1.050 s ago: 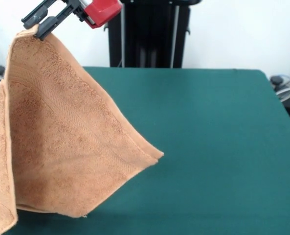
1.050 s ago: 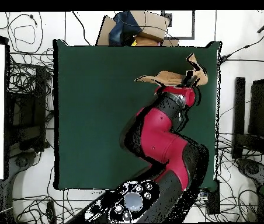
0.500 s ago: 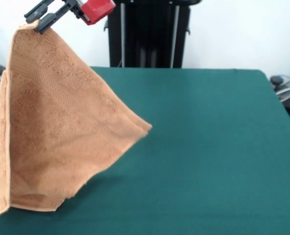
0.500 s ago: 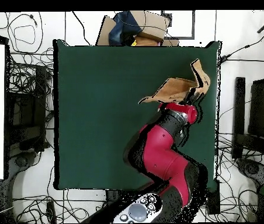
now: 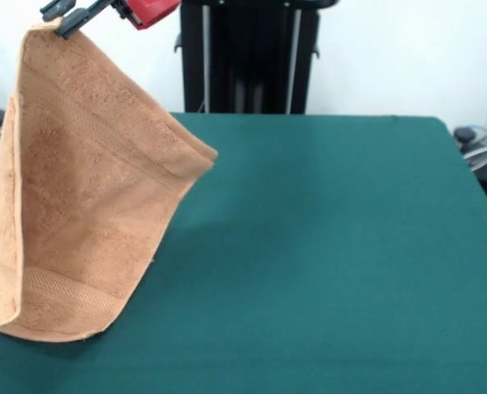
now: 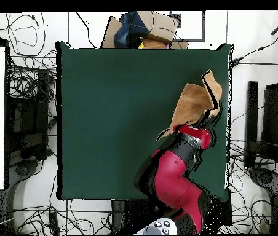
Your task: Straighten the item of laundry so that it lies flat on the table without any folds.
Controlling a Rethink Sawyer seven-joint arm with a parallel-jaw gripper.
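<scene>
In the front view the towel hangs over the near left part of the table. It is folded double, and a woven stripe shows near its bottom edge, which is low by the green cloth. At the far top, the gripper has its fingers closed on the towel's upper corner.

Towel: tan-orange terry, woven band stripes near two edges. Counter: dark green felt. Arm: red, black.
</scene>
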